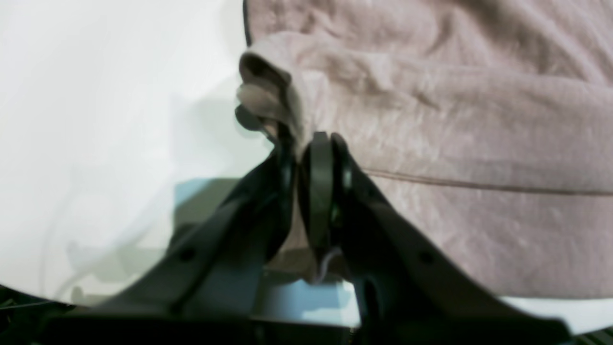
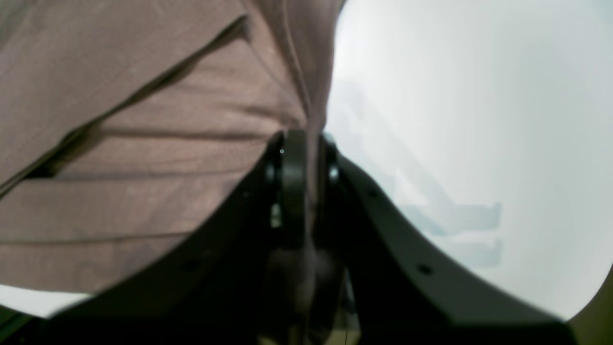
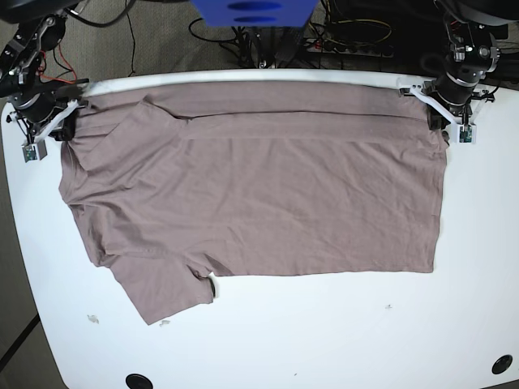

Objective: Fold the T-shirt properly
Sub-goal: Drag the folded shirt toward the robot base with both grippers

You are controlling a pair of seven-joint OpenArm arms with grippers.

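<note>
The mauve T-shirt (image 3: 259,194) lies spread across the white table (image 3: 324,340), its far edge folded over in a long band. One sleeve (image 3: 162,292) sticks out at the near left. My left gripper (image 3: 439,116) sits at the far right corner, shut on a pinch of the T-shirt (image 1: 455,120), with fabric bunched between its fingertips (image 1: 320,143). At the far left corner my right gripper (image 3: 65,123) is likewise shut on the T-shirt (image 2: 143,143), cloth running between its fingers (image 2: 292,153).
The table's curved back edge runs just behind both grippers. Cables (image 3: 357,36) and a blue object (image 3: 251,12) lie beyond it. Two dark holes (image 3: 138,380) (image 3: 502,364) mark the table's near side.
</note>
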